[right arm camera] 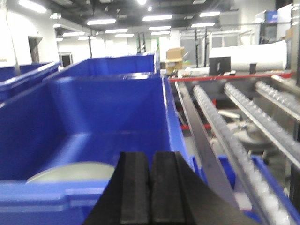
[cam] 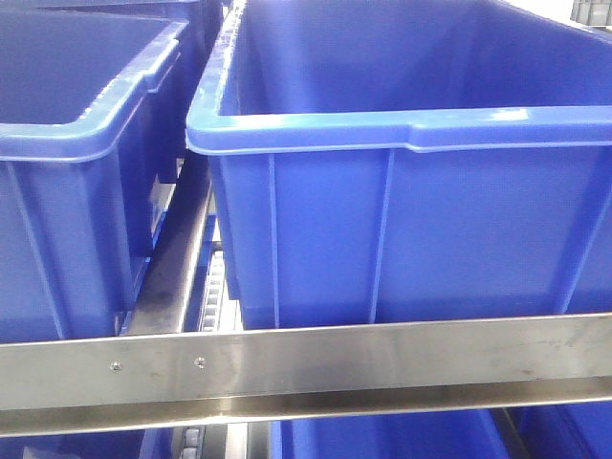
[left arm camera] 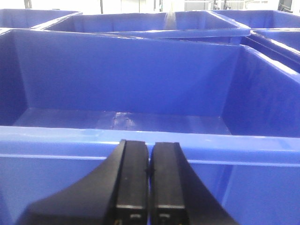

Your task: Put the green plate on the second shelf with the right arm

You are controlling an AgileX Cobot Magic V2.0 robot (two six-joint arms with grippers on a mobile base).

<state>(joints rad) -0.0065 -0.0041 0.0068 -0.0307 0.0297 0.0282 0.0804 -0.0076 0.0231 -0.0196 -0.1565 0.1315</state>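
Where blue bin (right arm camera: 93, 122) deepens — round, matte green plate (right arm camera: 70, 172)

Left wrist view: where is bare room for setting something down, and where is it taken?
The bin under the shut left gripper shows a bare floor between its walls. In the right wrist view, the green plate lies in the near bin below the shut right gripper.

Wrist views – seemingly close – over bins (left arm camera: 140, 140)
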